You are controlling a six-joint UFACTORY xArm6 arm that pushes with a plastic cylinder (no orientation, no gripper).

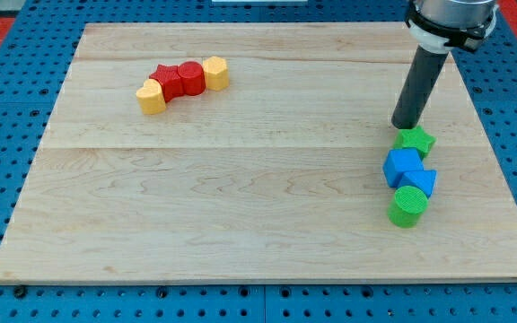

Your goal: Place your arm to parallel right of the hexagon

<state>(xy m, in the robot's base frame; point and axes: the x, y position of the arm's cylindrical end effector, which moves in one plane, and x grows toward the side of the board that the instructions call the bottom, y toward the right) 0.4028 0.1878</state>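
A yellow block that looks hexagonal sits at the right end of a row in the board's upper left. Touching it to the left are a round red block, a red star and another yellow block. My tip is far to the view's right of that row and a little lower, just above a green star and close to touching it. The dark rod rises from the tip towards the view's top right corner.
Below the green star lie a blue cube, a second blue block and a green cylinder, packed in a column near the wooden board's right edge. A blue pegboard surrounds the board.
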